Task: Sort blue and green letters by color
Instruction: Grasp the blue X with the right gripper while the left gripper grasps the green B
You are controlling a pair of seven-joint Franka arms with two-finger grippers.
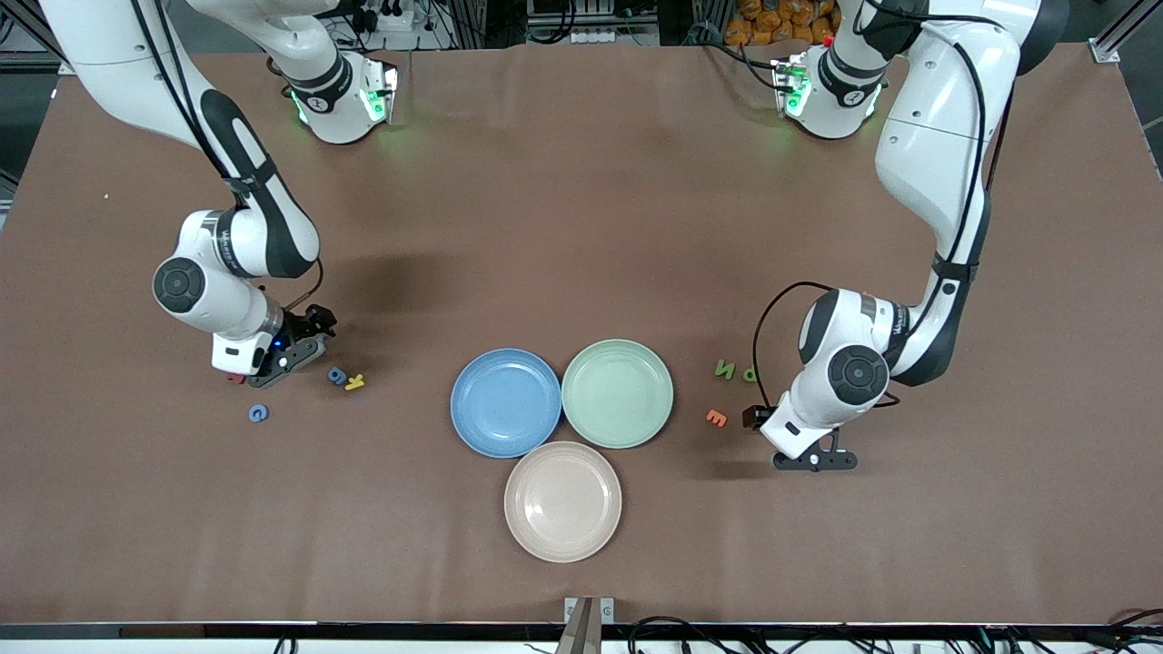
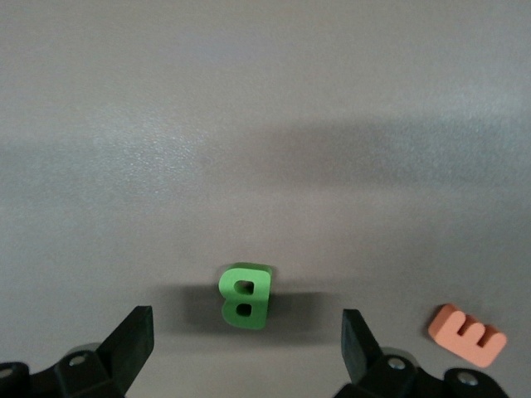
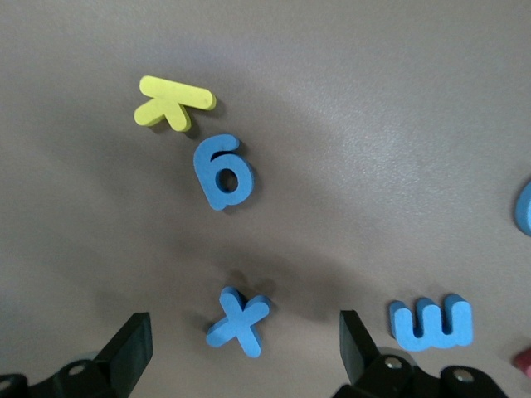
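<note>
Hovering low over the table toward the left arm's end, the left gripper [image 1: 815, 459] has its fingers spread wide and empty, with the green B [image 2: 245, 295] lying flat between the two fingertips in the left wrist view; this framing suggests an alignment for a pinch across the letter. An orange E [image 2: 467, 334] lies just beside that gripper. Toward the right arm's end, the right gripper [image 1: 286, 357] is likewise spread and empty, low over the table, with the blue X [image 3: 239, 321] between its fingertips in the right wrist view. Near it lie the blue g [image 3: 222, 172], a yellow K [image 3: 172, 103] touching or almost touching the g, and the blue E [image 3: 431, 322].

Three empty plates sit clustered mid-table, rims touching: a blue plate [image 1: 472, 436], a green plate [image 1: 656, 418] and a pink plate [image 1: 527, 536] nearest the front camera; the first two are judged to be the colour bins. No letter has yet been sorted.

Occlusions: in the front view the B, X and E are hidden under the arms. The blue G [image 1: 258, 413] is cut off at the right wrist view's edge, as is a red or pink piece. The green N [image 1: 724, 368] shows clearly; a second green letter [image 1: 750, 373] beside it is partly hidden by a cable. A fourth green letter cannot be found.
</note>
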